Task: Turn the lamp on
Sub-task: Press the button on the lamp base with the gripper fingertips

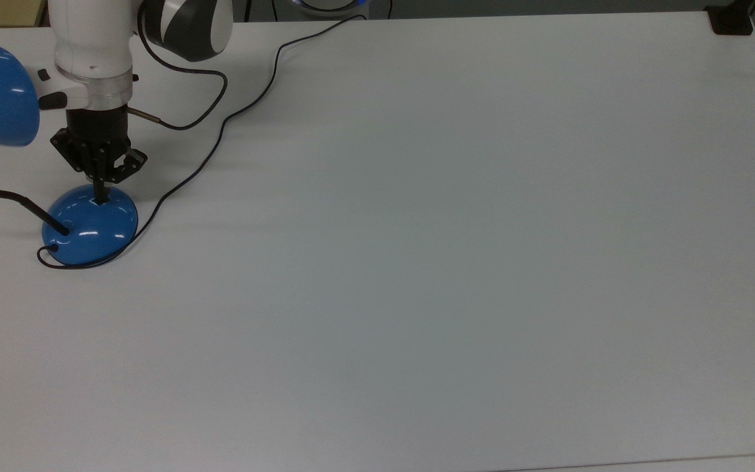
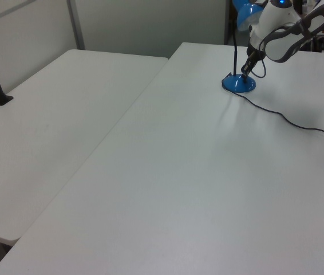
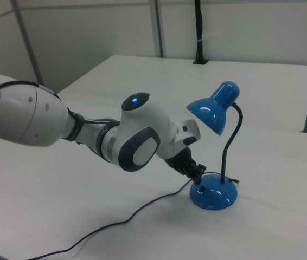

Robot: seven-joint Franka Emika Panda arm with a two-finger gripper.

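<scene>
One white surface (image 1: 456,262) carries the blue lamp (image 1: 89,226) near the top view's left edge, its black cord (image 1: 220,128) looping around the base and trailing off toward the far edge, with a second white table (image 2: 53,120) alongside at the left view's left. The robot's hand (image 1: 99,193), fingers drawn together to a narrow point and holding nothing, comes down from the white arm (image 3: 137,138) onto the dome base at the spot of the black switch (image 3: 199,190), which its tip covers in the top view. In the right view the lamp's thin neck (image 3: 230,143) rises upright from the base and curves over, the bell shade (image 3: 214,108) facing down toward the right view's left, over the arm's wrist.
</scene>
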